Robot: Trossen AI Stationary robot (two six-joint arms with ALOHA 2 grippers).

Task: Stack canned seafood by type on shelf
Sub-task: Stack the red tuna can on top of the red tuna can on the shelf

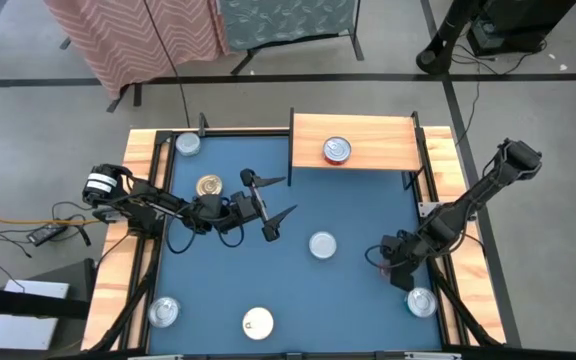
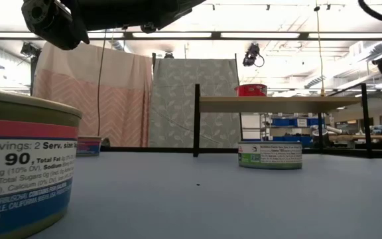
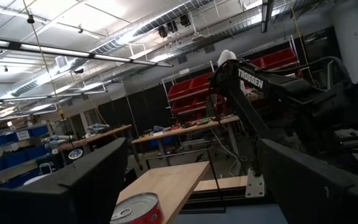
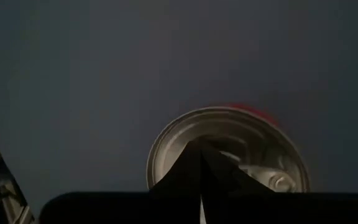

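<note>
A: Where was the left gripper (image 1: 271,208)?
B: Over the middle of the blue table (image 1: 348,290), fingers spread wide, nothing between them. It pointed toward the shelf (image 1: 368,145). Gold-lidded tin (image 1: 209,186) sat just beside that arm.

A: Shelf state?
B: Light-wood plank at the far edge, right of centre. One red-sided tin (image 1: 337,150) stood on it, silver lid up. Nothing else on the plank.

A: Right gripper (image 1: 382,258)?
B: Low near the right rail, fingers (image 4: 199,167) pressed together, holding nothing. Its wrist camera looked down past the tips at a silver lid with a red rim (image 4: 229,149). Couldn't tell whether the tips touched it.

A: Other tins?
B: Loose on the table. One silver lid mid-table (image 1: 322,245), one at the far left corner (image 1: 187,145), one near left corner (image 1: 164,312), a white lid at the near edge (image 1: 258,322), one more silver by the right rail (image 1: 421,301). From table level the mid-table tin showed a green label (image 2: 270,155).
</note>
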